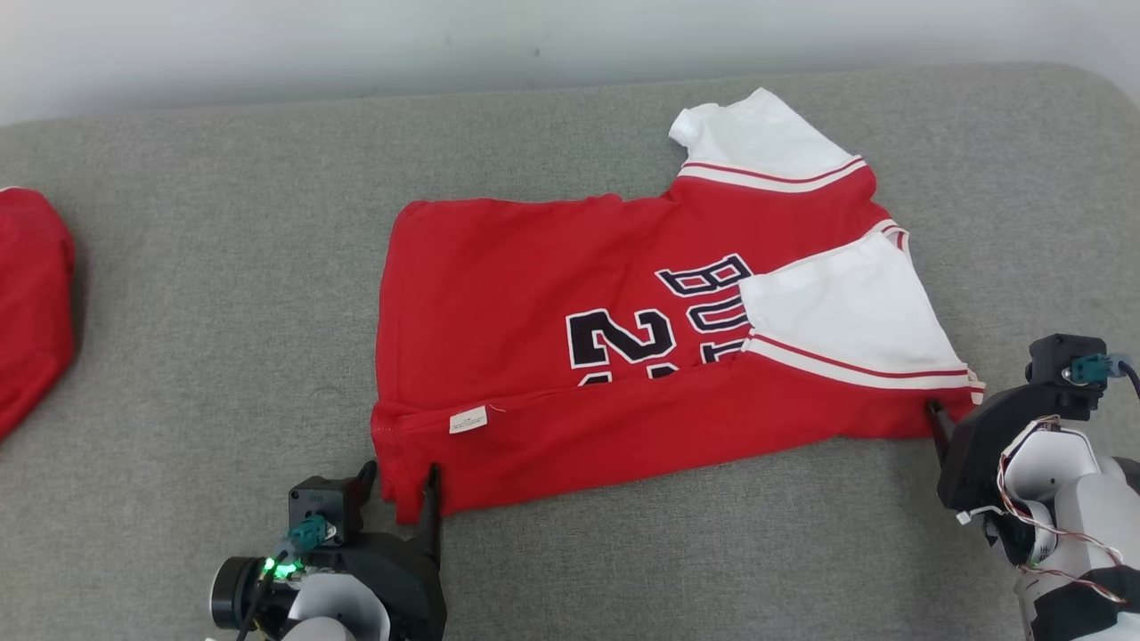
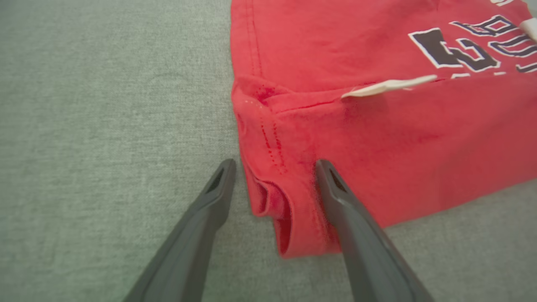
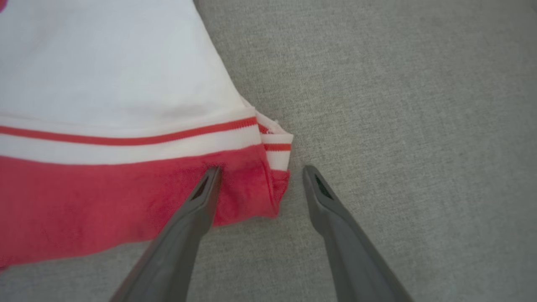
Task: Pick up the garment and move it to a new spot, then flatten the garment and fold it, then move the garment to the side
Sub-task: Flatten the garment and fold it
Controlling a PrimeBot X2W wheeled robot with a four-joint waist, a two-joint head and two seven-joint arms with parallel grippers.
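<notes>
A red jersey [image 1: 570, 356] with white sleeves and dark lettering lies on the grey cushion, its near long edge folded up over the body. A white label [image 1: 468, 419] shows on the folded strip. My left gripper [image 1: 401, 488] stands open at the jersey's near-left corner [image 2: 285, 209], one finger on each side of the bunched hem. My right gripper [image 3: 260, 174] is open at the near-right corner [image 3: 268, 184], beside the striped sleeve cuff [image 3: 277, 147]; one finger rests on red cloth, the other on bare cushion. In the head view both grippers' dark bodies show clearly.
Another red cloth [image 1: 31, 294] lies at the cushion's far left edge. The grey cushion [image 1: 223, 312] ends at a pale wall [image 1: 356, 44] behind. Bare cushion runs along the front between the two arms.
</notes>
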